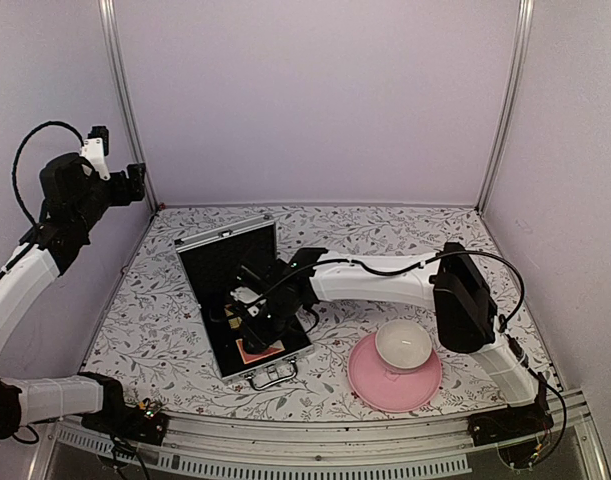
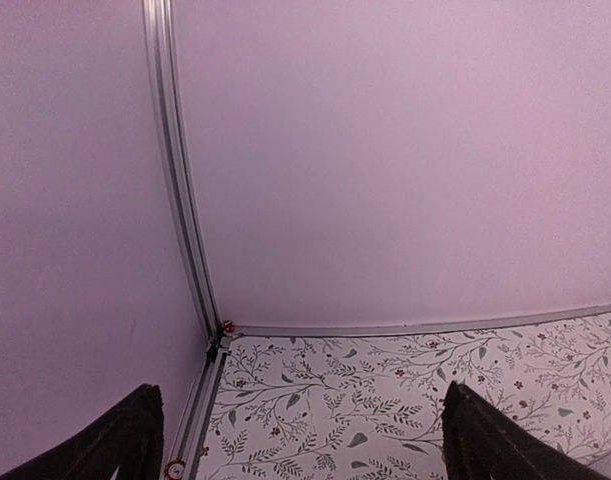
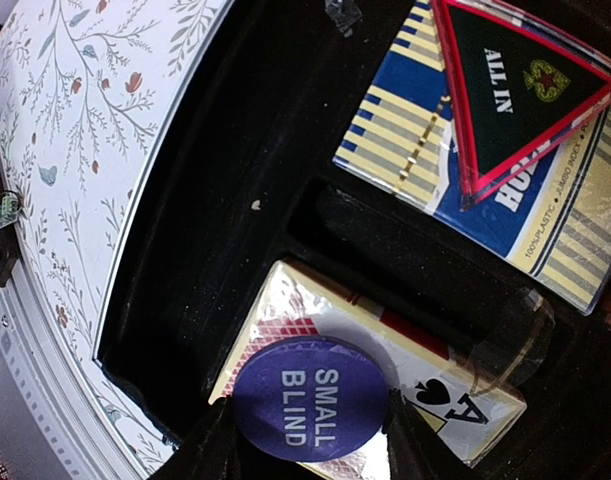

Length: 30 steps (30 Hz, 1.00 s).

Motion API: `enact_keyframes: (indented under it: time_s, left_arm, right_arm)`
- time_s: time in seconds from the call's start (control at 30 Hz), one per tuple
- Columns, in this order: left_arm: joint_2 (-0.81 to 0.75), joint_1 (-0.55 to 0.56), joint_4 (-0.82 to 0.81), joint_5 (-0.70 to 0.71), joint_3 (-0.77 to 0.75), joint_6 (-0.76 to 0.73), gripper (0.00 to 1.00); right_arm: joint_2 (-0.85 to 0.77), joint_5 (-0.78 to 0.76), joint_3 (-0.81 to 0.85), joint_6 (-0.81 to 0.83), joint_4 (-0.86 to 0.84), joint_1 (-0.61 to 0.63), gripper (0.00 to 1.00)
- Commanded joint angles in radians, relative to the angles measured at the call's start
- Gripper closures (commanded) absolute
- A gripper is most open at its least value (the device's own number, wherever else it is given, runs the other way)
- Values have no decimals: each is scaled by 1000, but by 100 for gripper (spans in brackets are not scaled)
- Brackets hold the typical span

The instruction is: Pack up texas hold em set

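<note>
The silver briefcase [image 1: 225, 238] lies open on the table, lid up, black lining showing. My right gripper [image 1: 255, 315] reaches into its tray. In the right wrist view the gripper [image 3: 307, 432] is shut on the blue round disc [image 3: 310, 398], marked SMALL BLIND, held just over the red card box [image 3: 305, 295] in its slot. The gold-and-dark striped card box [image 3: 405, 130] lies in the neighbouring slot with a black and red ALL IN triangle [image 3: 515, 95] on it. The dark red chip stack is out of view. My left gripper [image 1: 135, 185] is raised at the far left, open and empty [image 2: 305, 440].
A white bowl [image 1: 403, 345] sits on a pink plate [image 1: 370, 385] right of the briefcase, under my right arm. The briefcase handle [image 1: 273, 375] faces the near edge. Walls and metal posts close the table's back and sides.
</note>
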<state>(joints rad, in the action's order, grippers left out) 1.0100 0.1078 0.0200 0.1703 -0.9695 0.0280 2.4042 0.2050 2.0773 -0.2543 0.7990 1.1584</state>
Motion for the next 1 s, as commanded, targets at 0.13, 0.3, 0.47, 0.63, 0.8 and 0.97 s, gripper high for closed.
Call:
enact_keyframes:
  time_s: [0.13, 0.3, 0.47, 0.63, 0.8, 0.97]
  left_arm:
    - [2, 10, -20, 8, 8, -13, 3]
    - [4, 10, -20, 8, 9, -13, 3]
    - [2, 10, -20, 9, 9, -13, 3]
    - [1, 11, -21, 10, 9, -14, 3]
    - [0, 10, -20, 16, 9, -17, 3]
    - [-4, 10, -20, 24, 11, -20, 3]
  right_arm:
    - [43, 18, 24, 29, 6, 21, 51]
    - [41, 6, 25, 29, 6, 21, 47]
    - [41, 3, 25, 29, 5, 21, 42]
    - [24, -15, 26, 27, -7, 21, 39]
    - [-41, -56, 30, 39, -55, 19, 33]
    - [-147, -120, 22, 44, -69, -8, 30]
